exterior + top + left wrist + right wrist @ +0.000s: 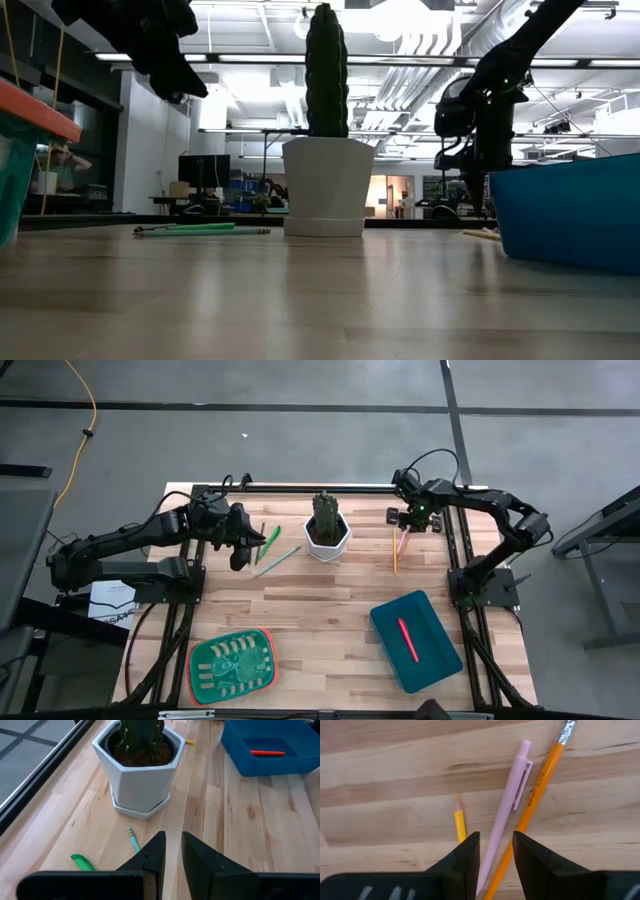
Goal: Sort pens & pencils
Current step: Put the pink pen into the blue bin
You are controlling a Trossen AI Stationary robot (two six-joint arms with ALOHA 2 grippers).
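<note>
My right gripper (496, 851) is open and points down at the table's far right (410, 520). Its fingers stand on either side of a pale pink pen (507, 807), which lies flat beside an orange pencil (540, 785) and a yellow pencil (460, 822). My left gripper (172, 851) is open by a narrow gap and empty. It hangs well above the table (170, 65), left of the cactus pot (327, 532). A green pen (270, 541), a teal pencil (132, 839) and other pencils (278, 560) lie flat below it. A red pen (407, 640) lies in the blue bin (440, 660). My right gripper comes from above with one finger (467, 852) on each side of the pink pen's lower part (490, 862), the end away from its clip. The pen lies flat on the table. I cannot tell whether the fingers touch it.
The white hexagonal pot with the cactus (326, 185) stands at the far middle, between the two groups of sticks. A green tray (232, 665) sits at the near left and the blue bin at the near right. Bare wood lies between them.
</note>
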